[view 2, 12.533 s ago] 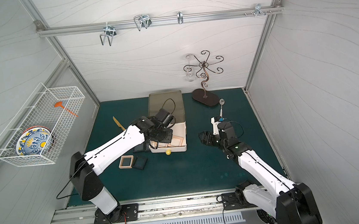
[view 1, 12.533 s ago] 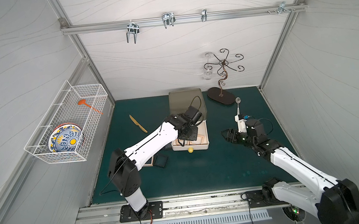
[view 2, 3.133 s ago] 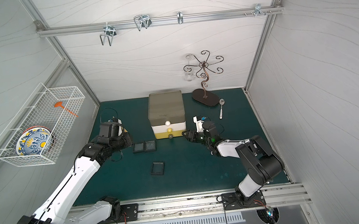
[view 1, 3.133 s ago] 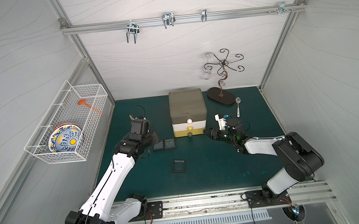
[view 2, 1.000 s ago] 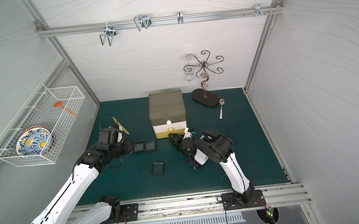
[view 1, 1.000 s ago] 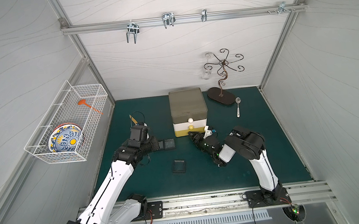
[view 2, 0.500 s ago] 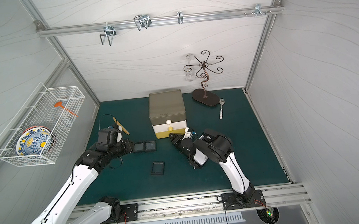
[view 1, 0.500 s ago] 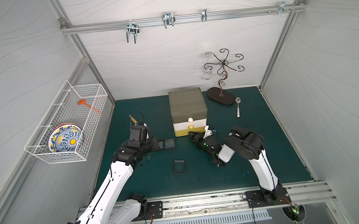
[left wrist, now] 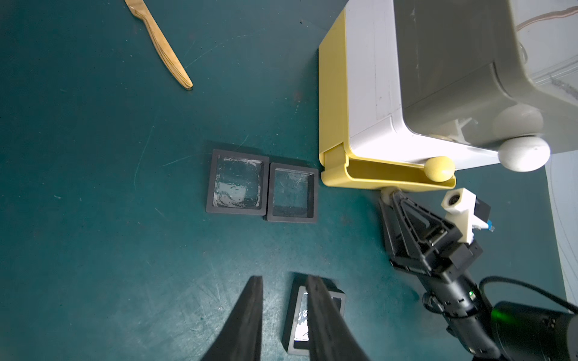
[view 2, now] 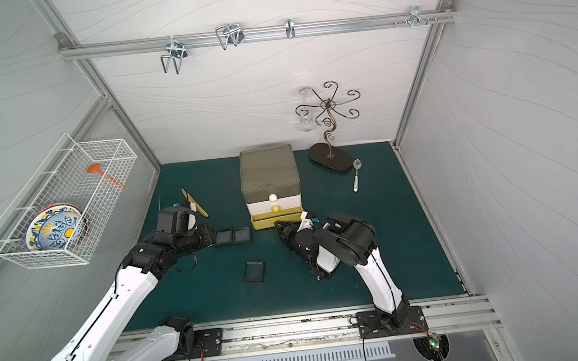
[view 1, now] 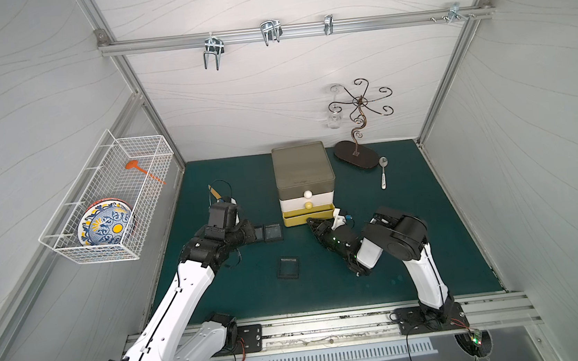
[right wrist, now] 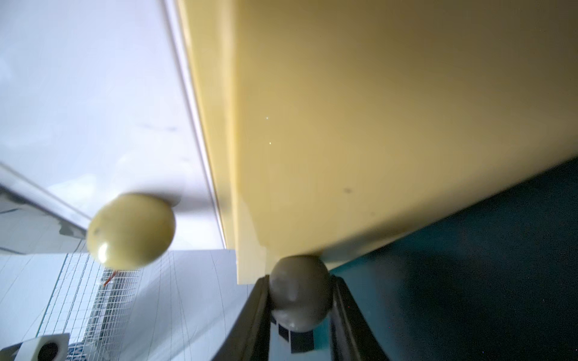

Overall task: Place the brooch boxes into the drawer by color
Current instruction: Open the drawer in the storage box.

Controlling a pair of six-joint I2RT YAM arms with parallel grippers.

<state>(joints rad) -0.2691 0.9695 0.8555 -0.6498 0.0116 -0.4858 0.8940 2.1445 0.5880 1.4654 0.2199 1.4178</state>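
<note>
1. Three black-framed boxes are lying flat on the table point(view 1: 430, 233), windows up.
2. The first box point(view 1: 273, 232) and the second box point(view 1: 259, 232) are lying side by side with edges touching. They are sitting just beside the front corner of the chest point(view 1: 302, 167), on the left arm's side.
3. The third box point(view 1: 287, 268) is lying alone, apart from the pair and nearer the robot's bases, roughly between the two arms.
4. The chest is standing upright at the back middle of the table, with a grey tier on top, a white one in the middle and the yellow tier point(view 1: 308, 216) at the bottom. The yellow tier is standing slightly out from the front. The two upper tiers are sitting flush.
5. The right tool point(right wrist: 299, 279) is reaching low over the table to the chest front. It is clamping the bottom knob point(right wrist: 298, 300) between both fingers.
6. The left tool point(left wrist: 284, 277) is hovering above the table near the pair of boxes, clear of them. Its fingers are standing a little apart and holding nothing. In the left wrist view one finger is covering part of the third box.
7. Off-task items:
   - A wooden knife point(left wrist: 159, 47) is lying on the table beyond the left arm.
   - A spoon point(view 1: 383, 172) is lying beside a wire stand point(view 1: 356, 153) at the back right.
   - A plate point(view 1: 105, 224) is leaning in a wall basket point(view 1: 85, 253).
</note>
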